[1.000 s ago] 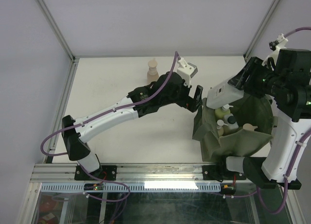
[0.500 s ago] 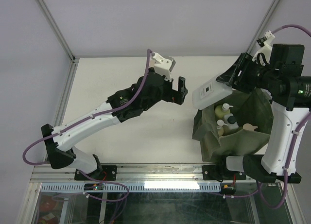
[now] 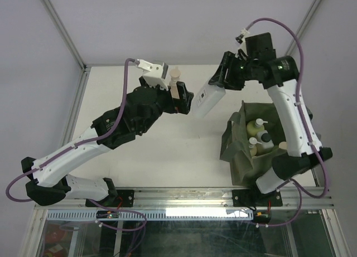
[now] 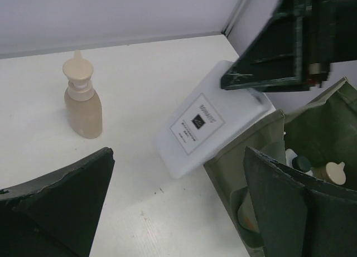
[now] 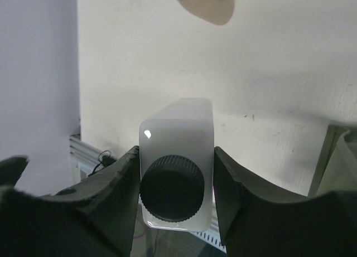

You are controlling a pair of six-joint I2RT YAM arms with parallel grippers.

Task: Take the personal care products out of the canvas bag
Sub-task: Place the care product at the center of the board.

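White plastic bottle (image 3: 204,99) with a black cap (image 5: 172,187) hung clenched in the right tool (image 3: 220,83) at upper centre of the overhead frame, left of the canvas bag (image 3: 240,156), which held more bottles (image 3: 257,126). Left tool (image 3: 183,100) gaped, released, near a tan bottle (image 4: 82,103) standing on the table (image 3: 184,151).

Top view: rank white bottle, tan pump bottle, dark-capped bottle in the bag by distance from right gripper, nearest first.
1. white bottle: held in the jaws of the right gripper.
2. tan pump bottle: standing off to its left, at the back.
3. dark-capped bottle: down inside the canvas bag, nearer the arm bases.
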